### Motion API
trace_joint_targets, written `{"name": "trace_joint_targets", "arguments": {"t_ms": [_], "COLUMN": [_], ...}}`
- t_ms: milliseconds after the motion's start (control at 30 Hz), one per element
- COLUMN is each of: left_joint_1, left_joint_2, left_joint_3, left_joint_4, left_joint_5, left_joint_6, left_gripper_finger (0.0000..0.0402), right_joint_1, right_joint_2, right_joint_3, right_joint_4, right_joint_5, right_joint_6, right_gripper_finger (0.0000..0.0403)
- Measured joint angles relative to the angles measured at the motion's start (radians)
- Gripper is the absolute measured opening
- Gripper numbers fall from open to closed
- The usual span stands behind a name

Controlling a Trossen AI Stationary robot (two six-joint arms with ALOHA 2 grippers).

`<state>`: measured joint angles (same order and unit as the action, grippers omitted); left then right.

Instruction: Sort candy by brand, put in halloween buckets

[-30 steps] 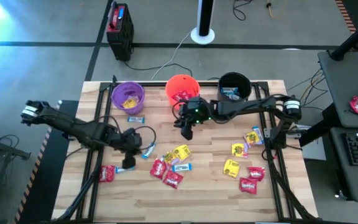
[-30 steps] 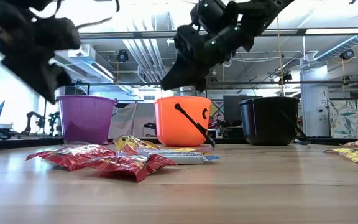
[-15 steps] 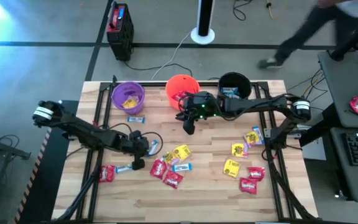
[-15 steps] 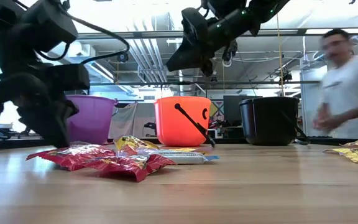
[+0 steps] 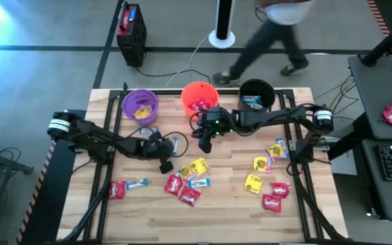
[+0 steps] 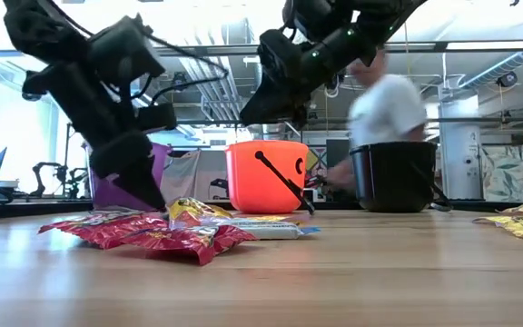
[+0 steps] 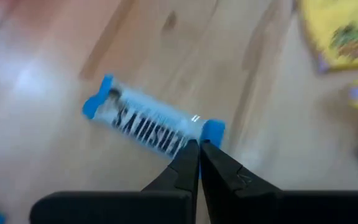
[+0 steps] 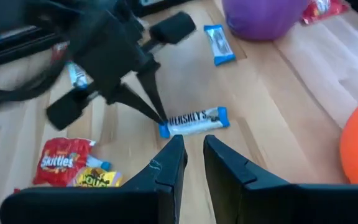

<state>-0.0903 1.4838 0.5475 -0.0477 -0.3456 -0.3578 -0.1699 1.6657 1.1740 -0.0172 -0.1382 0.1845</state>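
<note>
**Presently: left gripper pinching one blue-and-white bar**

The left gripper [image 7: 198, 144] has its jaws pressed together on the end of a blue-and-white candy bar [image 7: 149, 121] near mid-table. The right gripper [image 8: 192, 148] hangs above, jaws slightly apart, holding nothing. The purple bucket [image 5: 140, 104], orange bucket [image 5: 198, 96] and black bucket [image 5: 256, 92] stand along the far edge. Red and yellow candy [image 5: 182, 187] lies scattered nearer. A person [image 5: 278, 27] walks past beyond the table.

Left gripper [image 7: 199, 148] fingers together, right gripper [image 8: 193, 146] fingers slightly parted.
</note>
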Motion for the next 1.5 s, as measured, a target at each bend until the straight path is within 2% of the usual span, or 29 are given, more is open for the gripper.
{"name": "trace_joint_targets", "arguments": {"t_ms": [300,433,600,667,767,867,1000,1133,1300,1500], "left_joint_1": [0.022,0.034,0.036,0.037,0.041,0.054,0.084,0.089,0.109,0.136], "left_joint_2": [-0.050,-0.046,-0.030,-0.008,0.054,0.151,0.300,0.405,0.495,0.509], "left_joint_3": [0.050,0.124,0.264,0.330,0.418,0.490,0.598,0.732,0.826,0.815], "left_joint_4": [0.011,-0.120,-0.415,-0.536,-0.632,-0.629,-0.740,-0.853,-0.954,-1.002], "left_joint_5": [-0.007,-0.006,0.013,0.049,0.105,0.139,0.174,0.128,0.119,0.125], "left_joint_6": [-0.038,-0.267,-0.621,-0.750,-0.875,-0.987,-1.015,-0.961,-0.921,-0.917], "left_gripper_finger": [0.0000,0.0000,0.0014,0.0033,0.0076,0.0127,0.0188,0.0227,0.0239,0.0235], "right_joint_1": [0.005,0.005,0.004,0.004,-0.001,-0.008,-0.018,-0.025,-0.035,-0.043], "right_joint_2": [0.009,0.000,-0.013,-0.026,-0.059,-0.099,-0.156,-0.197,-0.222,-0.224], "right_joint_3": [0.004,0.018,0.050,0.064,0.079,0.083,0.083,0.083,0.083,0.083], "right_joint_4": [-0.060,-0.141,-0.262,-0.296,-0.350,-0.377,-0.391,-0.402,-0.404,-0.434], "right_joint_5": [0.004,0.005,0.008,0.008,0.007,0.004,-0.033,-0.053,-0.053,-0.053], "right_joint_6": [0.052,0.053,0.049,0.040,0.018,-0.025,-0.075,-0.127,-0.179,-0.208], "right_gripper_finger": [0.0052,0.0052,0.0052,0.0052,0.0052,0.0052,0.0052,0.0052,0.0052,0.0052]}}
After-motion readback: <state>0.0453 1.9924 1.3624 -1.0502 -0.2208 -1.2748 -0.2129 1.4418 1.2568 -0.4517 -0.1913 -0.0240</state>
